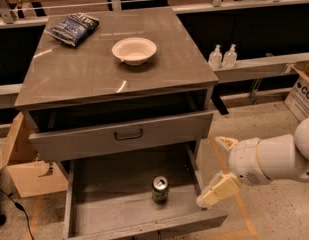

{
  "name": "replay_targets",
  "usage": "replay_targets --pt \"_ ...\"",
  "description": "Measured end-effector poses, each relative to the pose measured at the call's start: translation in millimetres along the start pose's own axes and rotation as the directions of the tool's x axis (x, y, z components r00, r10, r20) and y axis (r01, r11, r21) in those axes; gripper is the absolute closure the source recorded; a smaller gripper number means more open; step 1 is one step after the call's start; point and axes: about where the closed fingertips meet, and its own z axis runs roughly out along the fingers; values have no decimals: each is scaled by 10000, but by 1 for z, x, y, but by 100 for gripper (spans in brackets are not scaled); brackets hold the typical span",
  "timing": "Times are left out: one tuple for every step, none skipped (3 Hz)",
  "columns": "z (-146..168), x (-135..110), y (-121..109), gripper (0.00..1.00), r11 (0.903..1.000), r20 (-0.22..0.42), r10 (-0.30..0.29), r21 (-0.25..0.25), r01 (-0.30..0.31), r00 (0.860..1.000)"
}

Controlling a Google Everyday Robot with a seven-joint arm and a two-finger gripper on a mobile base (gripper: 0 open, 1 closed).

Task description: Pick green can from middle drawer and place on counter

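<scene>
The green can (160, 189) stands upright on the grey floor of the pulled-out middle drawer (106, 199), right of its centre. My gripper (220, 168) is to the right of the drawer, just outside its right wall, about level with the can and apart from it. Its two pale fingers are spread wide and hold nothing. The lower finger (216, 191) hangs over the drawer's front right corner. The counter (89, 71) is the glossy grey-brown top of the cabinet above.
A white bowl (134, 50) and a dark chip bag (74, 28) lie on the counter. A drawer front with a dark handle (128, 134) juts out above the open drawer. Two clear pump bottles (222, 57) stand on a ledge at right. Cardboard boxes sit at left (24, 171) and far right (304, 91).
</scene>
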Motion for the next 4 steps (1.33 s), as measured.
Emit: replay_targets --pt "-5 -2 3 0 10000 -97 -39 0 39 9999" --pt "6 20 0 0 9993 62 252 278 -254 9997" --pt "39 72 -8 0 9934 767 859 693 -912 9934" --pt "76 113 -16 0 9868 1584 1290 766 -1425 9789"
